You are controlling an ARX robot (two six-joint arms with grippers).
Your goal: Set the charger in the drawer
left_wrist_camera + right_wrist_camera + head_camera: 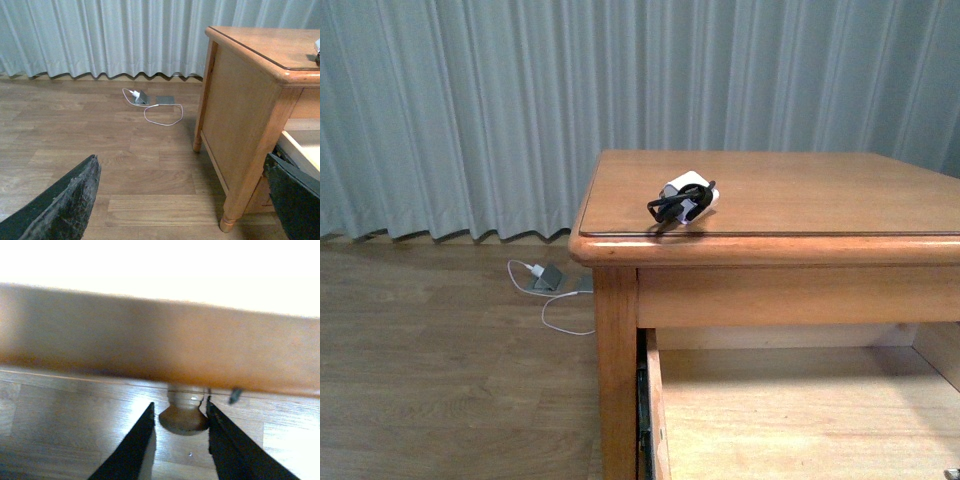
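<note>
The charger [685,199], a white cube wrapped in black cable, lies on the wooden cabinet's top [790,195] near its front left edge. The drawer [800,410] below is pulled out, showing pale wood inside. In the right wrist view its honey-brown front [150,340] runs across the frame and my right gripper [180,408] is open, one finger on each side of the round knob [183,416], not clamping it. My left gripper [182,200] is open and empty, high over the floor in front of the cabinet's left side. Neither arm shows in the front view.
A white plug with a thin white cable and grey block [548,278] lies on the wooden floor left of the cabinet, also in the left wrist view [142,97]. A grey curtain [520,110] hangs behind.
</note>
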